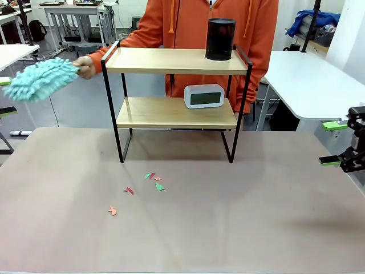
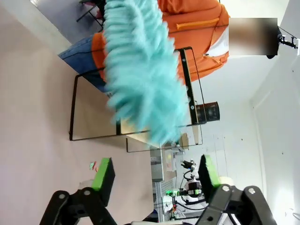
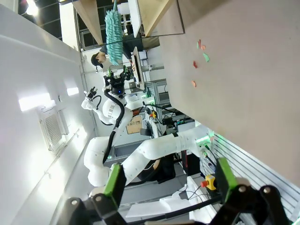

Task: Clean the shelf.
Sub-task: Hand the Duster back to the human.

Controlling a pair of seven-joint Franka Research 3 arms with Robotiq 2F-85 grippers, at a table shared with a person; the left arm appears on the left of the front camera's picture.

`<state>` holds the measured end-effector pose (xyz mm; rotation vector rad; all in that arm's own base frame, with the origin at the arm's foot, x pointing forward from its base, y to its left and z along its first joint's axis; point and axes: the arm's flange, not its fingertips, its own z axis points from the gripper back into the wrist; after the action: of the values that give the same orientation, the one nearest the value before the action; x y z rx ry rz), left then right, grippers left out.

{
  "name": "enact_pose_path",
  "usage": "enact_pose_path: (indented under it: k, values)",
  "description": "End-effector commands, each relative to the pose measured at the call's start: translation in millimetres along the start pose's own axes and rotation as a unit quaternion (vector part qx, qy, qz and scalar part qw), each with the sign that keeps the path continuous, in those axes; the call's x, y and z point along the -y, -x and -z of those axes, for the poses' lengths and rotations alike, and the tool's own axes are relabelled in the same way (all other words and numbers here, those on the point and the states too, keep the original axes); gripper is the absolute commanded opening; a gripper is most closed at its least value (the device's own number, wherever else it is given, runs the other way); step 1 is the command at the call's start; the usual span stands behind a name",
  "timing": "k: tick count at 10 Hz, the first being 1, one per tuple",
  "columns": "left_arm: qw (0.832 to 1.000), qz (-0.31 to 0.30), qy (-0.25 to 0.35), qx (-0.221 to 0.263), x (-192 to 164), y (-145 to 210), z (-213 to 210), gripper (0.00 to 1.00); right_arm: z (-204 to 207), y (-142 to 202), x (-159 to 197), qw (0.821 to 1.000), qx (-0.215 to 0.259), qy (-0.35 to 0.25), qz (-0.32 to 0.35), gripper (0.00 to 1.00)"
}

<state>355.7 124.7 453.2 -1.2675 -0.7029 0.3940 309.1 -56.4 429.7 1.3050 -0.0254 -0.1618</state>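
Holding a fluffy turquoise duster [image 1: 40,79] by its handle, the person's hand [image 1: 85,67] sits just left of the small two-tier wooden shelf with thin black frame [image 1: 177,111], mid-desk [image 1: 228,228] at the far side. Left claw [image 2: 157,180] gapes wide, empty, duster just ahead of it; right claw [image 3: 166,180] too, well off. I'd sweep each board slowly, working around the black cylinder [image 1: 220,39] and white clock [image 1: 204,96].

No readable text, label, brand or number appears anywhere. The small white clock [image 1: 203,96] on the lower board of the shelf [image 1: 177,113] has a dark, blank display, and the black cylinder [image 1: 220,39] on the top board carries no legible marking.
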Motion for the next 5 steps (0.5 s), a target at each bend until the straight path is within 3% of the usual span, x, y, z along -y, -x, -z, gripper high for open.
enact_pose_path:
  k: [1, 2, 3, 5]
  values:
    - [0.998, -0.021, 0.042, -0.048, 4, 21, -3, 1.00, -2, 3, 0, 1.000, -0.003, 0.003, 0.000, 1.00]
    - [0.995, -0.030, 0.063, -0.077, 2, 33, 1, 1.00, -2, 3, 0, 1.000, -0.003, 0.003, 0.000, 1.00]
    - [0.984, -0.054, 0.073, -0.150, -12, 54, 18, 1.00, -2, 3, 0, 1.000, -0.003, 0.003, 0.000, 1.00]
    - [0.942, -0.101, 0.047, -0.316, -48, 90, 51, 1.00, -2, 3, 0, 1.000, -0.003, 0.003, 0.000, 1.00]
